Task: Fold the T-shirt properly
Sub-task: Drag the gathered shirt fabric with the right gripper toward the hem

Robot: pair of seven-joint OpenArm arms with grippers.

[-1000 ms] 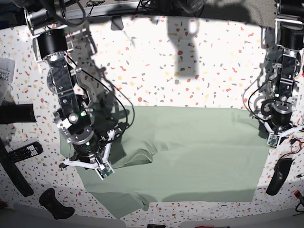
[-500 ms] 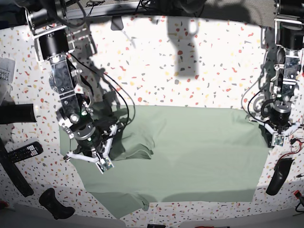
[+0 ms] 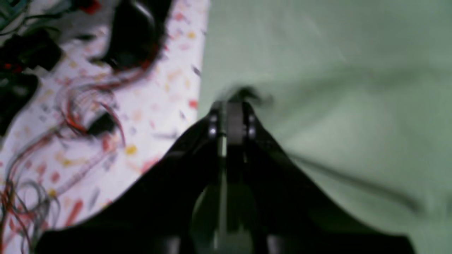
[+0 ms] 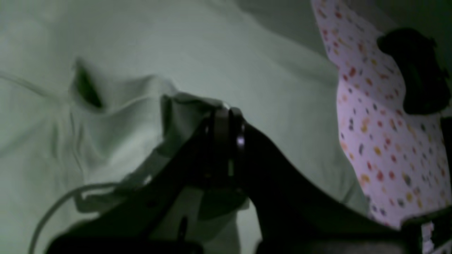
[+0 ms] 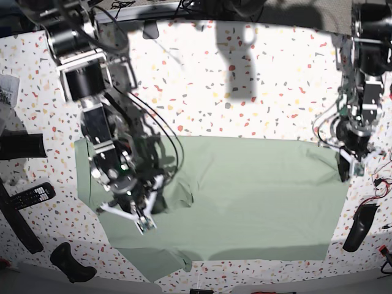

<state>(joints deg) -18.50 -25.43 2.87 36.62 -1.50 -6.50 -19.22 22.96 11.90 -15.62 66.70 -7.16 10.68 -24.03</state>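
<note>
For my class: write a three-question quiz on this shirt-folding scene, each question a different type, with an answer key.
1. True or false: the T-shirt lies spread on the speckled table.
2. Multiple choice: the right gripper is (A) open above bare table, (B) shut on a fold of shirt, (C) holding a remote.
3. Short answer: at which part of the shirt does the left gripper sit?

Key
1. True.
2. B: the jaws are together with cloth bunched at the tip.
3. At the shirt's edge, beside bare table, jaws shut; whether it pinches cloth is too blurred to tell.
</note>
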